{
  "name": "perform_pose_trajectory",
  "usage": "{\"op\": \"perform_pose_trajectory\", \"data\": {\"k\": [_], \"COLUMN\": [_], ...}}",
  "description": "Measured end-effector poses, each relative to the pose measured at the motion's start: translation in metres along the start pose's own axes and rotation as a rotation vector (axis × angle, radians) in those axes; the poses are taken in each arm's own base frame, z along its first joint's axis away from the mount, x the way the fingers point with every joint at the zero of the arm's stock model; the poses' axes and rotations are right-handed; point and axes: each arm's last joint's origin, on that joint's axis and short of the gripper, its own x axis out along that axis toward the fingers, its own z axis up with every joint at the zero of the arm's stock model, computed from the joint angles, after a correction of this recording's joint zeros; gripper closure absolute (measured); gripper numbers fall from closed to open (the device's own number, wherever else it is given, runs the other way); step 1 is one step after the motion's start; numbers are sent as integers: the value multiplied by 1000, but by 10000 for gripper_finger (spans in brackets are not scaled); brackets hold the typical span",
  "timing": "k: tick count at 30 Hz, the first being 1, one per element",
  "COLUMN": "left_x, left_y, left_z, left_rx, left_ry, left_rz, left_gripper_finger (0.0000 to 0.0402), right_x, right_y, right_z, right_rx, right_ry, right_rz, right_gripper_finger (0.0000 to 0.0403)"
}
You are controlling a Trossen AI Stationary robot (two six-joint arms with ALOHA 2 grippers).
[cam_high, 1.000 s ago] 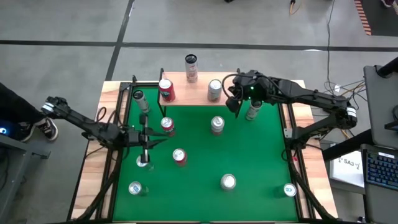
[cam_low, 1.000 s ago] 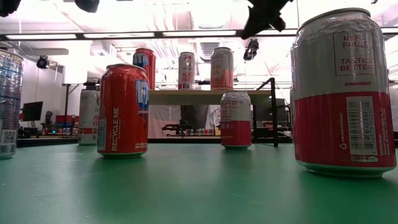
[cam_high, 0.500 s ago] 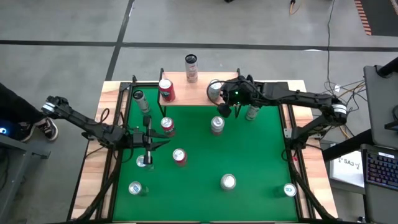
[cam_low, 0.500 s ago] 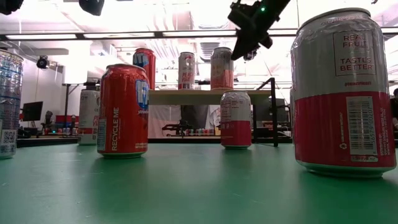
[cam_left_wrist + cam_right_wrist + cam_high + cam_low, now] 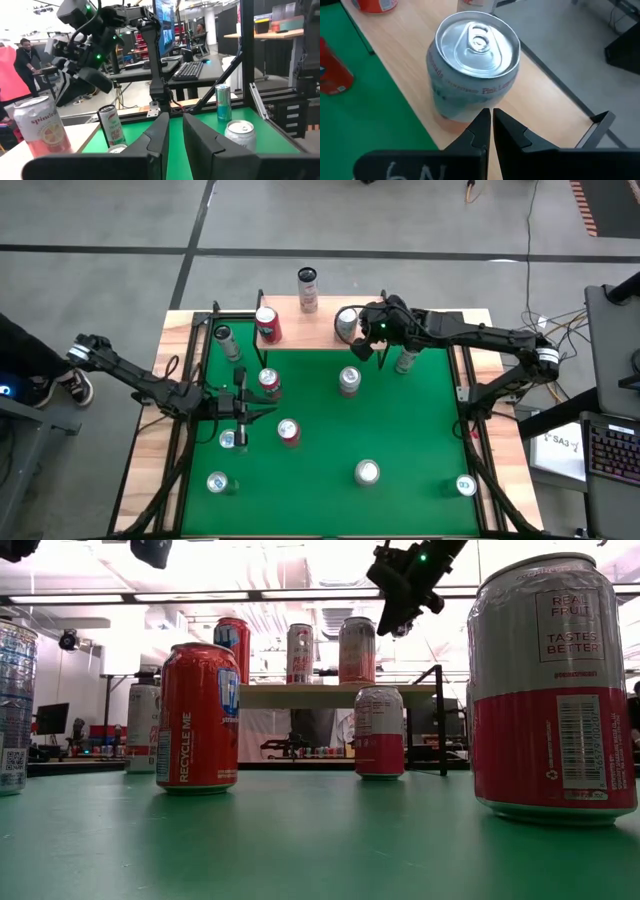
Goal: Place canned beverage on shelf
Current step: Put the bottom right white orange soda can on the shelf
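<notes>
Counter (image 5: 400, 420), green-topped, is seen carrying the shelf (image 5: 325, 332) at twelve o'clock. Three cans are stood on the shelf already; the pink can (image 5: 472, 65) nearest the right claw (image 5: 368, 348) is upright, just released by appearance. Right claw is closed, empty, above it. Left claw (image 5: 240, 408), at nine o'clock, is nearly closed on nothing. Several cans are left on the counter.

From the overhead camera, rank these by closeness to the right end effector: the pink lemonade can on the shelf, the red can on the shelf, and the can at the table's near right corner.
Right end effector, shut, beside the shelf:
1. Pink lemonade can, on the shelf right next to it.
2. Red can, at the shelf's left end.
3. Corner can, on the green mat at the near right, farthest.
</notes>
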Motion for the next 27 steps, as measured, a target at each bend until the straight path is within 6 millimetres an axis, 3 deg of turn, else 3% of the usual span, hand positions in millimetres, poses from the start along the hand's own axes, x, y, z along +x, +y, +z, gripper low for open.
{"op": "perform_pose_trajectory", "data": {"k": [8, 12, 18, 27], "left_x": [-3, -3, -3, -2], "left_y": [2, 2, 2, 3], "left_z": [-4, -8, -7, 1], "left_rx": [87, 111, 146, 174], "left_ry": [62, 95, 93, 73], "left_rz": [38, 30, 30, 34], "left_gripper_finger": [364, 364, 364, 364], "right_x": [-23, -28, -7, 18], "right_y": [-5, -3, 16, 25], "right_z": [13, 26, 29, 25], "right_rx": [126, 197, 182, 164], "right_ry": [-146, -269, -311, -278], "right_rz": [8, 101, 122, 80], "right_gripper_finger": [390, 390, 390, 390]}}
